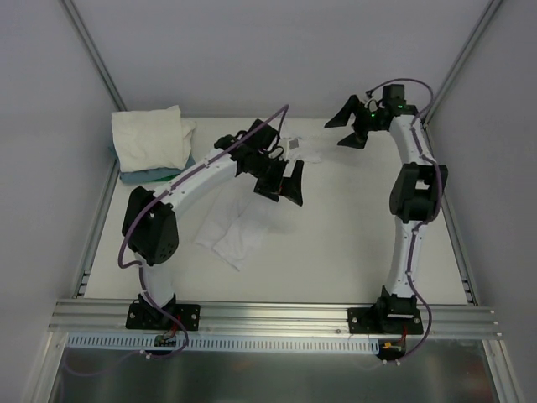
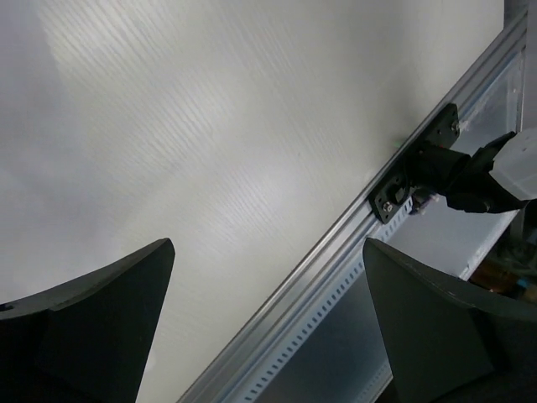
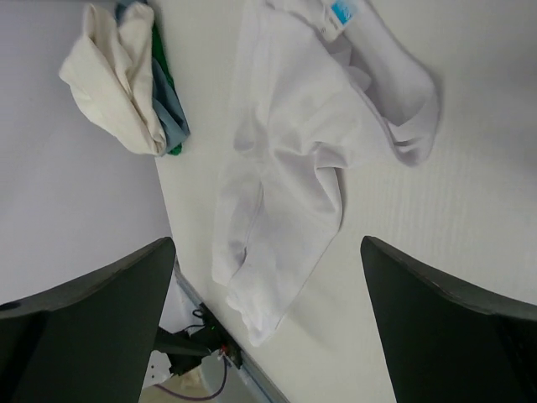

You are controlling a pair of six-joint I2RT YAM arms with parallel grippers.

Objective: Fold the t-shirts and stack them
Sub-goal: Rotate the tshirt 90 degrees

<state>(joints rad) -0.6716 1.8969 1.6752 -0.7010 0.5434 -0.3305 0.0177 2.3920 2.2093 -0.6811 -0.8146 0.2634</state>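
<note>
**STATUS.** L arm: the left gripper (image 1: 281,188) hangs over the loose t-shirt (image 1: 237,237), jaws spread wide, nothing between them. Its wrist cam shows only bare table (image 2: 168,126) and the front rail (image 2: 319,269). R arm: the right gripper (image 1: 347,126) is at the far side of the table, jaws also spread, empty. The shirt lies crumpled mid-table, running from beside the L arm toward the far edge. The stack of t-shirts (image 1: 151,138) sits in the far-left corner on a teal cloth (image 1: 141,175), well apart from the loose one.

**HAZARDS (est.).**
1. Cloth is bunched w/ overlapping layers. A pinch may take one layer or several, so the shirt lifts twisted and won't spread flat.
2. L wrist cam doesn't see the shirt. A descent w/o re-aim could close on bare table.
3. If both arms go for the far end, they could clash.
4. Dragging the shirt leftward could nudge the stack.
</note>
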